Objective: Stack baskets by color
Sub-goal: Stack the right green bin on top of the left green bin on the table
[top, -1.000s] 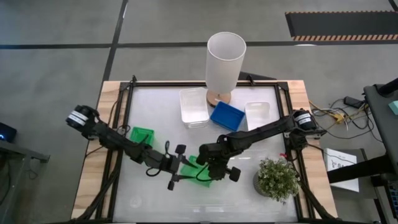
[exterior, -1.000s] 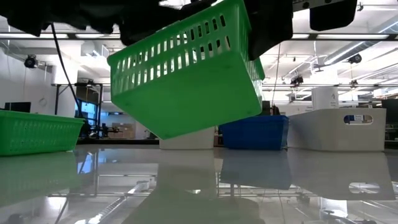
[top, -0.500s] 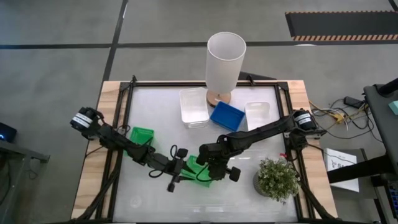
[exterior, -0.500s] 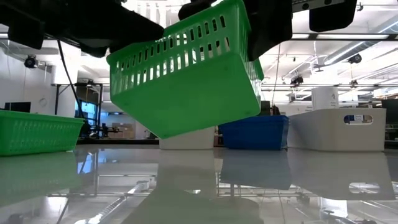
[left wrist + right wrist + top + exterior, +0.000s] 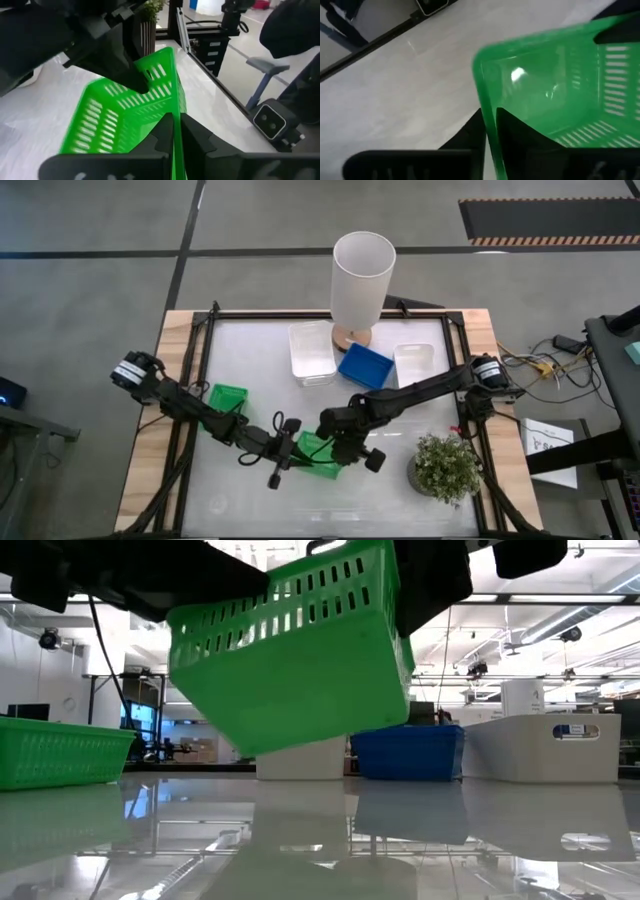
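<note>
A green slotted basket (image 5: pixel 318 452) hangs tilted above the table's near middle, between my two grippers. My left gripper (image 5: pixel 296 452) comes at its left end and is shut on it. My right gripper (image 5: pixel 337 450) is shut on its right end. In the low view the basket (image 5: pixel 290 660) hangs clear of the tabletop. A second green basket (image 5: pixel 228 398) rests on its bottom at the left. At the back stand a blue basket (image 5: pixel 364 366) and two white baskets (image 5: pixel 312 352) (image 5: pixel 413 363). My left gripper pinches the rim of the held basket's left end wall (image 5: pixel 175 117), one finger inside and one outside. The fingers come almost level from the table's left. The basket is lifted clear and tilted. My right gripper has the rim of the opposite wall (image 5: pixel 487 117) between its fingers, close to a rounded corner, one finger inside the basket and one outside. The fingers slant down from the table's right. The basket hangs clear of the table.
A tall white cylinder (image 5: pixel 362 280) stands at the back middle, between the white baskets. A potted plant (image 5: pixel 445 467) sits at the near right, close to my right arm. A black frame (image 5: pixel 200 380) rims the table. Bare tabletop lies at the near left.
My left gripper has moved toward the held green basket and shut on its left end wall. The basket has stayed in the air on my right gripper and has tipped slightly nearer to level.
</note>
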### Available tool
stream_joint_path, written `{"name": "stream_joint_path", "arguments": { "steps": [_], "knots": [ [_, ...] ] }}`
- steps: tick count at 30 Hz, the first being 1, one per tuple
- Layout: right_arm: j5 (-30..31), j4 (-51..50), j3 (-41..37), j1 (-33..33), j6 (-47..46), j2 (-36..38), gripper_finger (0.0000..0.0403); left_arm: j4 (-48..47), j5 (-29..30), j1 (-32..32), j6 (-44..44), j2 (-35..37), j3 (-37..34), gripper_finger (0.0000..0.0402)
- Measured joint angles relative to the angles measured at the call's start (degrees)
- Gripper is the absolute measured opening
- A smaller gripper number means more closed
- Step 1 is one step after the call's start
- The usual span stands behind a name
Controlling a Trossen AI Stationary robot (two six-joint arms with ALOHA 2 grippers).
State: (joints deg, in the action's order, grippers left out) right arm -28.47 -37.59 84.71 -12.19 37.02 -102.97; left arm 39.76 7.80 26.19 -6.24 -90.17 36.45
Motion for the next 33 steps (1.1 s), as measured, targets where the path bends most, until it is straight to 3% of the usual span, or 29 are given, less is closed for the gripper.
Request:
{"name": "stream_joint_path", "arguments": {
  "steps": [9,13,18,24,28,33],
  "knots": [
    [0.42,-0.64,0.0,1.32,-1.21,3.01,0.0119,-0.15,1.23,0.55,-1.52,0.0,0.02,0.0001],
    [5.34,-2.96,0.0,2.4,-3.5,6.64,0.014,-5.2,3.86,0.9,-6.71,1.21,0.04,0.0001],
    [14.21,-4.27,-0.48,3.89,-8.91,12.54,0.0145,-25.73,16.59,2.57,-19.49,6.81,0.96,0.0],
    [15.65,-4.05,-1.54,5.12,-11.2,19.0,0.0137,-53.15,31.69,6.02,-31.06,14.64,8.5,0.0],
    [15.66,-3.89,-1.96,5.12,-11.68,21.5,0.0131,-69.94,35.85,7.55,-35.16,15.47,15.64,0.0],
    [15.66,-3.76,-2.64,5.12,-11.67,22.25,0.0127,-96.81,36.52,7.58,-46.15,12.77,24.83,0.0]
  ]
}}
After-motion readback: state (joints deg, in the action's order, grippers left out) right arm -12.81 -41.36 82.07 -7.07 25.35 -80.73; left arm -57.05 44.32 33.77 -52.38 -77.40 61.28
